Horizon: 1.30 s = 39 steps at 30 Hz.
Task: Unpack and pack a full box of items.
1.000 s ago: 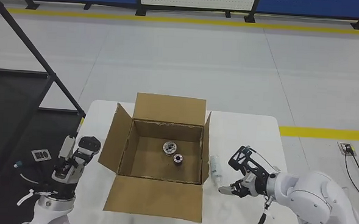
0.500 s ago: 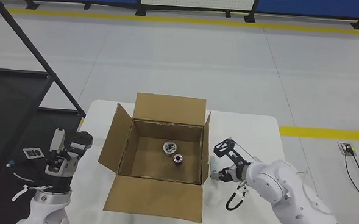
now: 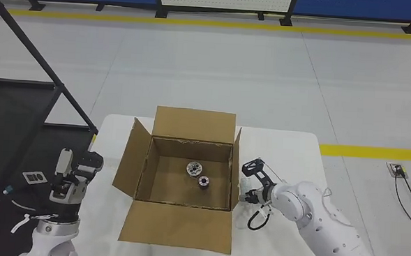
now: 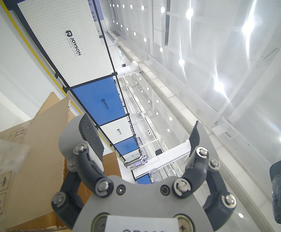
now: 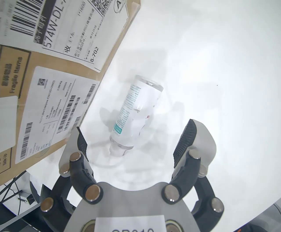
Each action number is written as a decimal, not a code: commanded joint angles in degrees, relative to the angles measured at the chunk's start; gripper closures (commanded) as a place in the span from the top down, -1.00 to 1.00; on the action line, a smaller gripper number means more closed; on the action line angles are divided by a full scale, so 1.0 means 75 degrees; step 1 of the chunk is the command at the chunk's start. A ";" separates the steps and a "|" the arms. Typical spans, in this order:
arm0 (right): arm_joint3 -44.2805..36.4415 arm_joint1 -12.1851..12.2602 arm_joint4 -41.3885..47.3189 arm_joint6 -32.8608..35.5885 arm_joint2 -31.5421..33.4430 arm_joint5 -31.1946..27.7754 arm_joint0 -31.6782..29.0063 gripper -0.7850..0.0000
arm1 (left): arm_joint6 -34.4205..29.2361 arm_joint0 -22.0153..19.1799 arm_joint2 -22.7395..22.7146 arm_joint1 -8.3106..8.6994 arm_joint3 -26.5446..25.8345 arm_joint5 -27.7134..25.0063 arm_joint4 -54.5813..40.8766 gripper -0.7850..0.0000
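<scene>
Right now your right tool [image 5: 135, 128] is hovering low over the bottle [image 5: 137, 114], with its fingers spread wide, one on each side, and a gap showing between each pad and the bottle. That bottle is lying on its side on the white worktop [image 5: 208, 66], just beside the outer right wall of the box [image 5: 44, 72], its narrower end pointing toward the tool. Paper labels [image 5: 72, 28] are covering much of that wall.

From above, you are looking at the box sitting open in the middle of the worktop with its flaps folded outward. A pale round item [image 3: 193, 169] and a darker round item [image 3: 204, 181] are lying close together near the middle of its floor.

Your left tool [image 4: 142, 122] is sitting at the worktop's left edge, apart from the box and pointing up toward the ceiling. Its fingers are spread and gripping nothing. A brown box flap [image 4: 39, 131] is showing just beside it.
</scene>
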 commanded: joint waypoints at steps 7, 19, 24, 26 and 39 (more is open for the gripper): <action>0.0227 -0.0198 -0.0572 -0.0032 -0.0390 0.0404 0.0104 0.05 | 0.0037 0.0090 0.0044 -0.0001 -0.0028 -0.0051 0.0056 1.00; 0.0191 -0.0234 -0.0785 -0.0151 -0.0114 0.0411 -0.0003 -1.00 | 0.0197 0.0273 0.0025 -0.0015 -0.0038 -0.0278 0.0009 1.00; -0.0070 -0.0150 -0.0905 -0.0195 0.0238 0.0435 -0.0203 -1.00 | 0.0245 0.0347 0.0025 -0.0021 -0.0079 -0.0365 0.0000 1.00; -0.0306 -0.0077 -0.0856 -0.0329 0.0538 0.0409 -0.0351 -1.00 | 0.0253 0.0379 0.0016 -0.0022 -0.0099 -0.0396 0.0002 1.00; -0.4933 0.0628 -0.0683 -0.0460 0.3897 0.0713 -0.2826 -1.00 | 0.0312 0.0882 -0.0322 -0.0043 -0.0267 -0.1153 -0.0528 1.00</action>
